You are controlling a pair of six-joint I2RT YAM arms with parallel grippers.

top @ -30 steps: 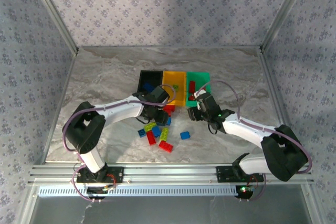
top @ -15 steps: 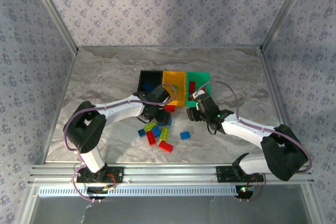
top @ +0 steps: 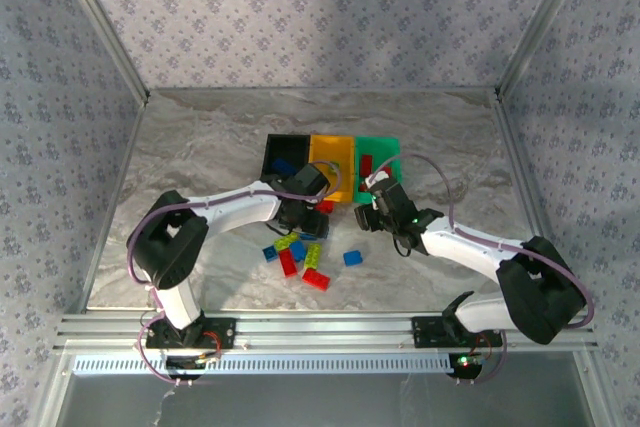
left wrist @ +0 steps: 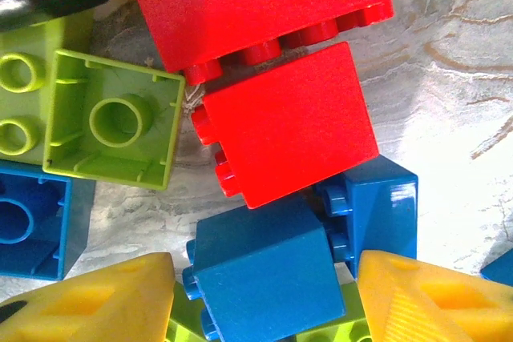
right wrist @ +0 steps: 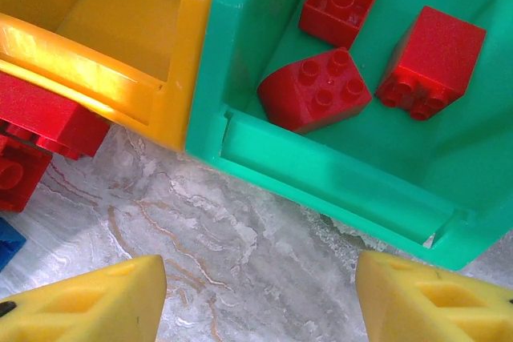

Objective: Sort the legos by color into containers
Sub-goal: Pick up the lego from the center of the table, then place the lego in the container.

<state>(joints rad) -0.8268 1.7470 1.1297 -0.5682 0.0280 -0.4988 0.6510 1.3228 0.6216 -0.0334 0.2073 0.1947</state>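
Left gripper (left wrist: pixel 263 303) jaws apart, straddling blue brick (left wrist: pixel 264 266), not clamped. Right gripper (right wrist: pixel 258 302) jaws wide, empty, over table (right wrist: pixel 240 254) beside green bin (right wrist: pixel 321 170) holding 3 red bricks (right wrist: pixel 314 90).

From above, the left arm (top: pixel 240 209) covers part of the lego pile (top: pixel 297 250) beside the orange-yellow bin (top: pixel 346 185)

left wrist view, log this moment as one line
left hand: open, fingers either side of blue lego | right hand: open, empty, over table before green bin | green bin: three red legos inside
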